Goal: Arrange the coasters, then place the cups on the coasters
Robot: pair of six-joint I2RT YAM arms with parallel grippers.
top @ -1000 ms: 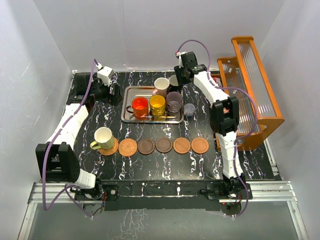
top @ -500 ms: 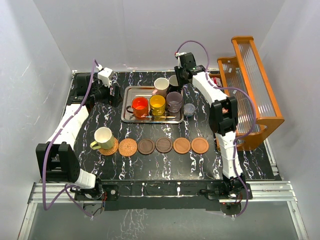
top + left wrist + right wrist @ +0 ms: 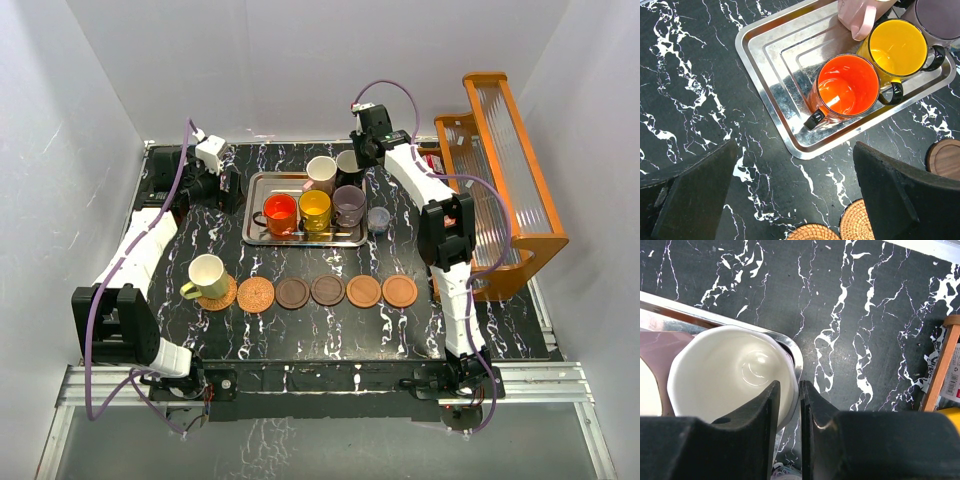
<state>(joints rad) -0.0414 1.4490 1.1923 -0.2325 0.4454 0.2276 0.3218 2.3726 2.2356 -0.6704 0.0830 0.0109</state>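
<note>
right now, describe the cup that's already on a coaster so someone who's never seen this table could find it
Find the row of six coasters across the near half of the black marble table and go to its left end. A cream-yellow mug stands there on a wicker coaster; it is the only cup on a coaster.

Metal tray (image 3: 775,55) shining like a mirror, orange cup (image 3: 847,87) looking glossy, wicker coaster (image 3: 852,227) looking rough, wooden coaster (image 3: 946,157) looking smooth
</note>
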